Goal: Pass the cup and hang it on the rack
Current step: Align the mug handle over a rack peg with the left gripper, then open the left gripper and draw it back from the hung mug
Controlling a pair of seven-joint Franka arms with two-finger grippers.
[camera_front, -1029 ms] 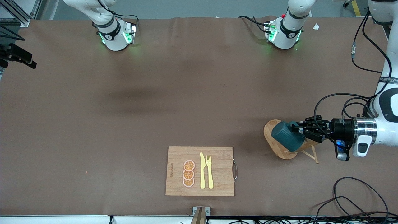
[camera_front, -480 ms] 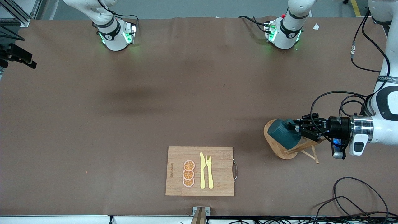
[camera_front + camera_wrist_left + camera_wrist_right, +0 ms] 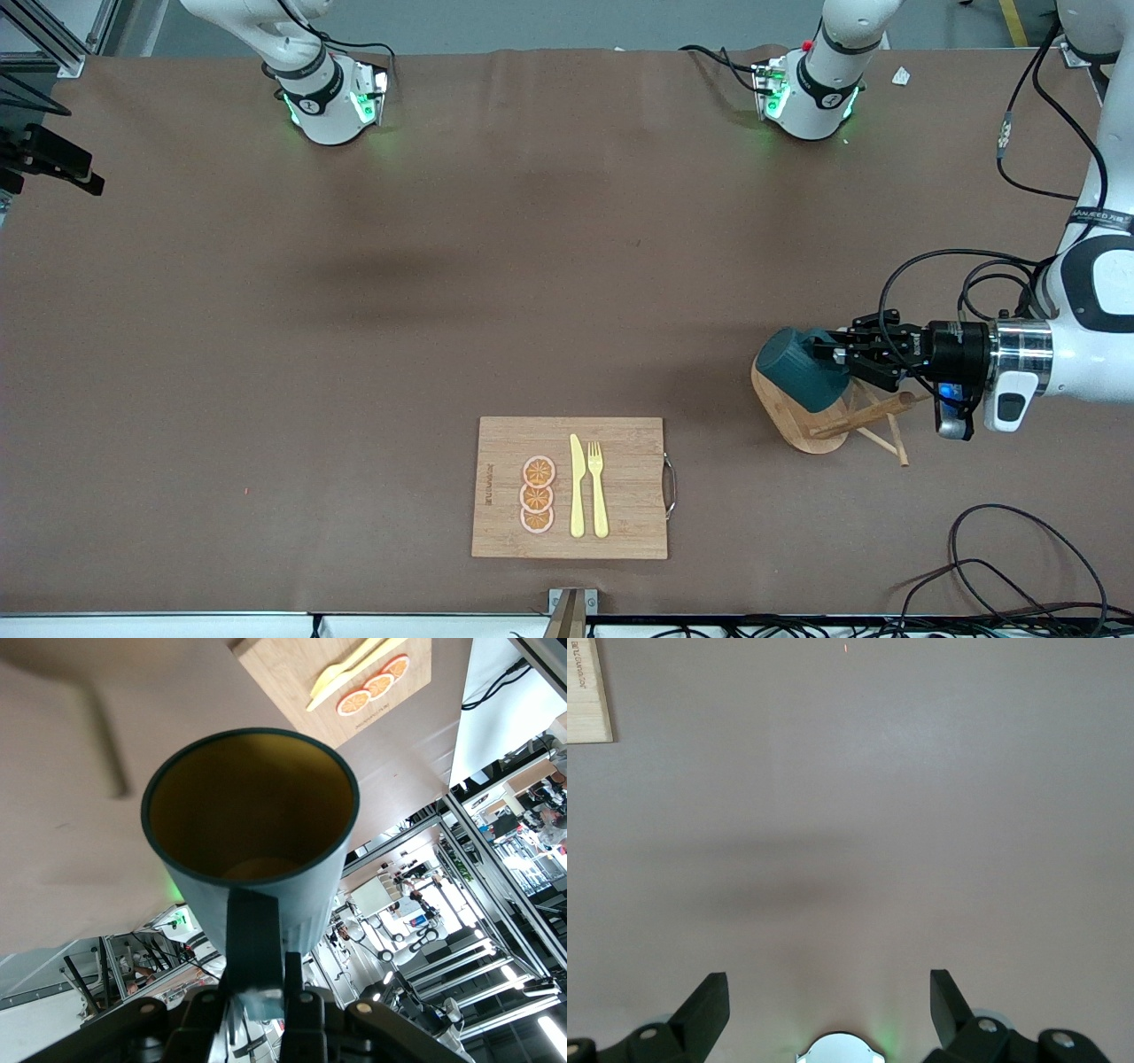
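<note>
The dark teal cup [image 3: 802,370] lies on its side in the air over the rack's oval wooden base [image 3: 791,424]. My left gripper [image 3: 837,354] is shut on the cup's handle and comes in level from the left arm's end of the table. The rack's post and thin pegs [image 3: 864,418] stick out under the gripper. In the left wrist view the cup [image 3: 252,824] shows its yellowish inside, with the left gripper [image 3: 266,979] clamped on the handle [image 3: 255,935]. My right gripper [image 3: 828,992] is open and empty over bare table; it shows at the left edge of the front view.
A bamboo cutting board [image 3: 620,487] with a yellow knife, a fork and orange slices lies near the front edge, and shows in the left wrist view [image 3: 275,665] and the right wrist view [image 3: 585,691]. Loose cables [image 3: 1019,558] lie at the left arm's end.
My left gripper has carried the cup a little toward the right arm's end and toward the robots' side, still over the rack. The right arm has not moved.
</note>
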